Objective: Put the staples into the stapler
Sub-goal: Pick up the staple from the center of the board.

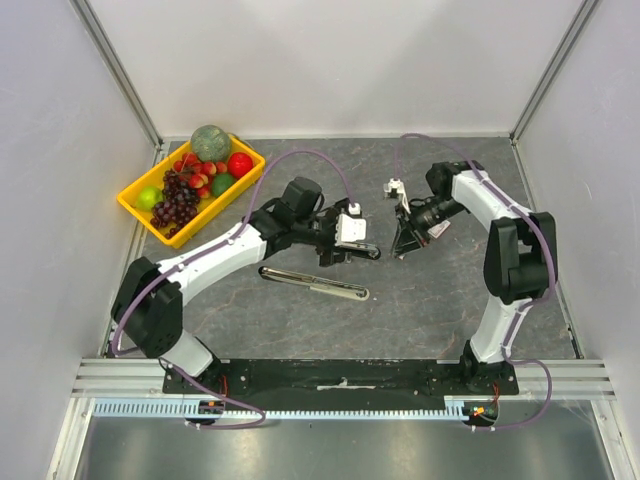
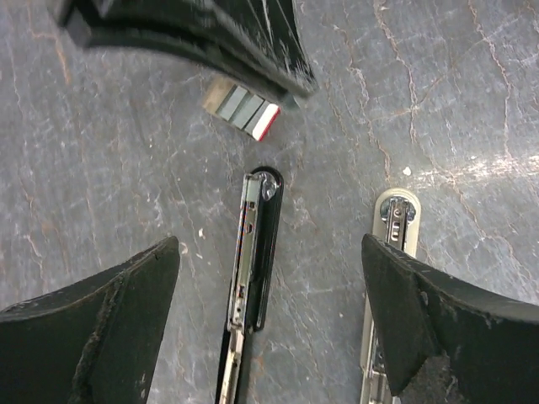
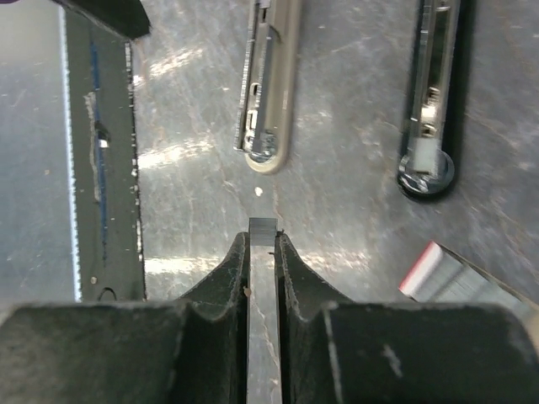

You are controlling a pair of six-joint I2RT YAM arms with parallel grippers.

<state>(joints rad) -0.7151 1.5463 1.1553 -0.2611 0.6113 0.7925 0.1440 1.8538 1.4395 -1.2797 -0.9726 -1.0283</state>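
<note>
Two staplers lie opened flat on the table. The black one with the metal channel and the pale one lie side by side. My left gripper hovers open over them, one finger left of the black stapler and the other above the pale stapler, touching nothing. My right gripper is shut on a thin grey strip of staples, whose tip sticks out past the fingertips towards the ends of the pale stapler and the black stapler. In the top view it faces the left gripper.
The small white-and-red staple box lies on the table just beyond the black stapler's end, under the right gripper. A yellow tray of toy fruit stands at the back left. White walls enclose the grey table on three sides.
</note>
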